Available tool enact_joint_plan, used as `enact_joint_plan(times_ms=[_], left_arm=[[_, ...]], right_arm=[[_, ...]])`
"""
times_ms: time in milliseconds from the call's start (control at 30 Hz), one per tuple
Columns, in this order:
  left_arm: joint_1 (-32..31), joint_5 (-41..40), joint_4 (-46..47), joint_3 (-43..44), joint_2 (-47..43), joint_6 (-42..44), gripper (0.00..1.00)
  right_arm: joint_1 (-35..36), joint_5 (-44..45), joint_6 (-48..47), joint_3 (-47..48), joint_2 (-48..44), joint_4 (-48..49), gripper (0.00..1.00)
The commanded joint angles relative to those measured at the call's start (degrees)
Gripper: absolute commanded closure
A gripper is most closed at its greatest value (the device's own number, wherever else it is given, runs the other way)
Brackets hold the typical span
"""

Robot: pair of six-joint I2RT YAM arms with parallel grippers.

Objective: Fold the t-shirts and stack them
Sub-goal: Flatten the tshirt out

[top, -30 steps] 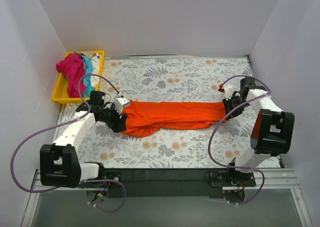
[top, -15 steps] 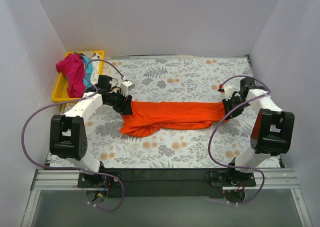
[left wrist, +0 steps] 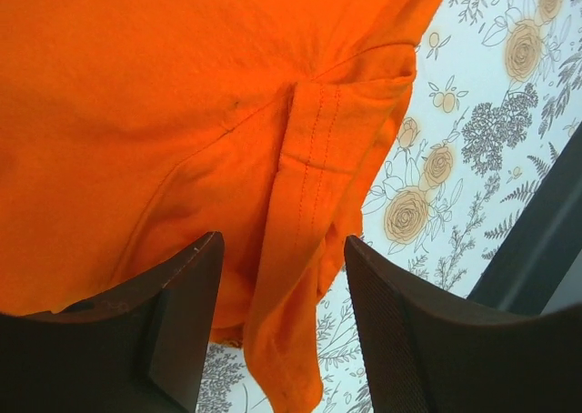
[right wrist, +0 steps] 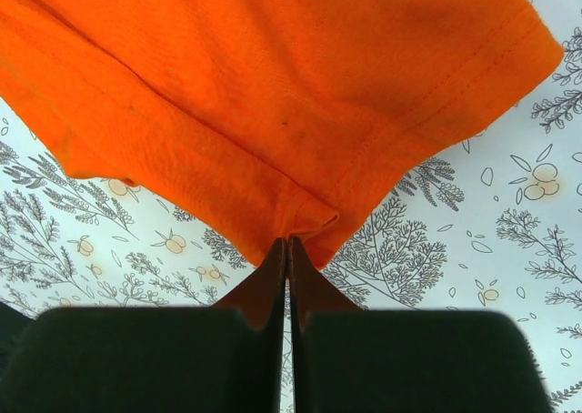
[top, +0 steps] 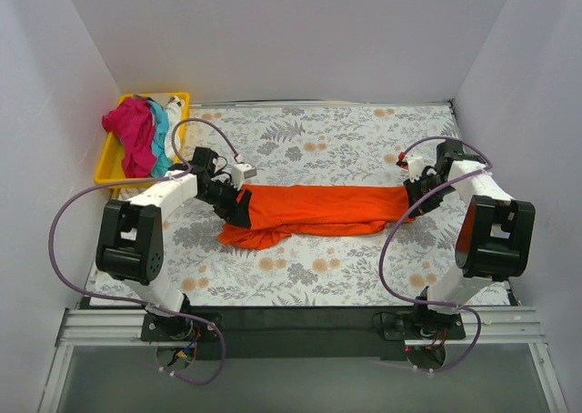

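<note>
Orange t-shirt (top: 314, 208) lies stretched across the floral desk (top: 346, 140), a single garment between the two arms. Right fingers (right wrist: 264, 290) are clenched on its hem; left fingers (left wrist: 177, 313) stand released, straddling a sleeve. At the far left, one yellow tray (top: 109, 181) holds a magenta shirt (top: 132, 126), a teal shirt (top: 160, 126) and seemingly one white shirt (top: 173, 104).
</note>
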Motion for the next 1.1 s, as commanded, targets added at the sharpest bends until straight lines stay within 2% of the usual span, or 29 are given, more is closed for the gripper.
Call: enact_joint_plan(times_ms=[0, 233, 333, 367, 400, 467, 500, 633, 700, 900, 1067], left_arm=[[-1.47, -1.32, 2.88, -1.12, 0.09, -1.67, 0.47], [-3.50, -1.49, 2.97, -1.91, 1.23, -2.02, 0.49], [-3.50, -0.71, 2.54, -1.74, 0.27, -2.19, 0.64], [-3.50, -0.35, 2.27, -1.56, -0.17, -2.28, 0.64], [-3.50, -0.18, 2.10, -1.56, -0.52, -2.37, 0.77], [-3.50, 0.18, 1.39, -1.12, -1.49, -3.15, 0.89], [-3.50, 0.18, 1.13, -0.95, -1.84, -3.42, 1.00], [-2.27, -1.58, 1.13, 1.42, -4.12, -5.79, 1.00], [-0.26, -2.90, 1.30, 6.07, -5.36, -8.15, 1.00], [1.25, -7.20, 2.35, 22.23, -7.11, -13.00, 1.00], [1.25, -11.85, 5.17, 30.42, -8.78, -19.58, 1.00]], right_arm=[[-0.16, -1.54, -0.21, 2.24, 0.46, -1.24, 0.99], [-0.16, -1.36, -0.21, 2.59, 0.55, -1.33, 0.99], [-0.25, -1.36, -0.21, 2.50, 0.20, -1.51, 0.99], [-0.25, -1.36, -0.21, 2.50, 0.11, -1.51, 0.99], [-0.25, -1.36, -0.21, 2.67, 0.03, -1.59, 0.99], [-0.25, -1.36, -0.12, 2.85, -0.41, -1.68, 0.99], [-0.16, -1.36, -0.21, 3.03, -0.59, -1.68, 0.99], [-0.86, -1.10, 0.66, 4.95, -2.25, -1.77, 0.99], [-2.35, -1.36, 1.63, 7.23, -2.78, -1.77, 0.99], [-3.94, -6.45, 4.53, 21.11, -3.75, -4.49, 0.99], [-3.85, -9.10, 6.82, 36.30, -4.28, -6.86, 0.99]])
